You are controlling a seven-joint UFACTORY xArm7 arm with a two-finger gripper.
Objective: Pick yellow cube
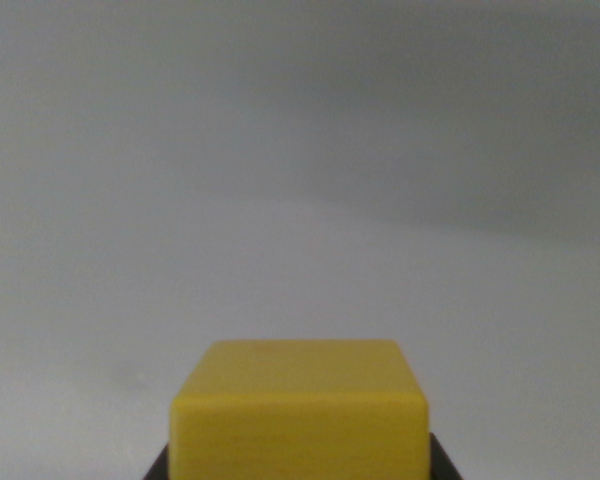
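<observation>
A yellow cube point(300, 410) fills the bottom middle of the wrist view, very close to the camera, with its top face and near face showing. Dark fingertips point(440, 462) of my gripper point(300, 465) show only as small black corners pressed against the cube's lower left and lower right sides. The cube sits squarely between them and the gripper is shut on it. The cube's underside and most of each finger are cut off by the bottom edge of the view.
A plain, blurred grey surface point(300, 200) fills everything beyond the cube, with a darker band across the upper right. No other object shows.
</observation>
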